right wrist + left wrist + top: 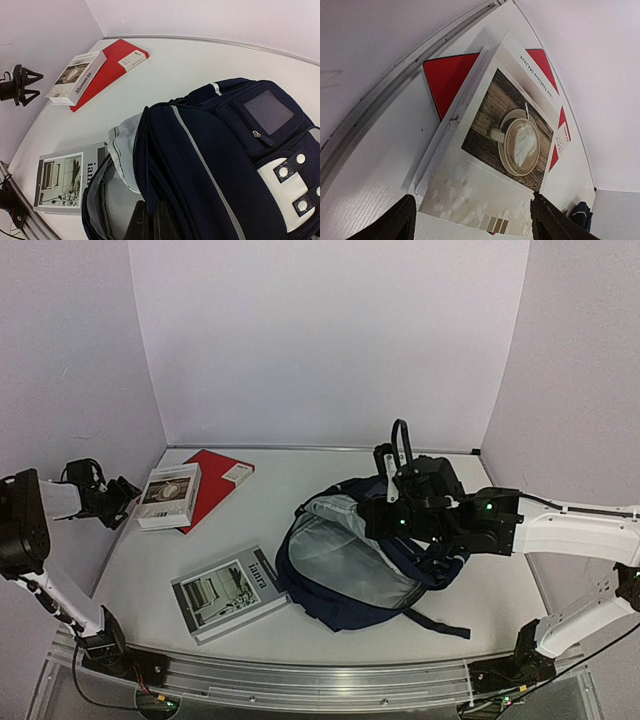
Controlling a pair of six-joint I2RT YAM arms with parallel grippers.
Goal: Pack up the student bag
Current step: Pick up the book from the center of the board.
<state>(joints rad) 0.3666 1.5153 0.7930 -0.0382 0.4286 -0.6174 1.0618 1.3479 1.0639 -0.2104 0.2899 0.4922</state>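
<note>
The student bag [350, 565] lies open at centre right, navy with grey stripes, its light grey lining showing. My right gripper [388, 516] is shut on the upper rim of the bag's opening; in the right wrist view its fingers [150, 223] pinch the navy edge of the bag [215, 165]. My left gripper [128, 496] is open and empty, at the left end of a white coffee-picture book [168, 495] without touching it. In the left wrist view this book [495, 150] lies between the spread fingertips [395, 225] of the left gripper [472, 227].
The white book rests on a red book [218, 480], which also shows in the left wrist view [450, 80] and right wrist view [112, 62]. A grey book [230, 592] lies flat left of the bag. Walls enclose the table's back and sides. A metal rail [300, 680] runs along the near edge.
</note>
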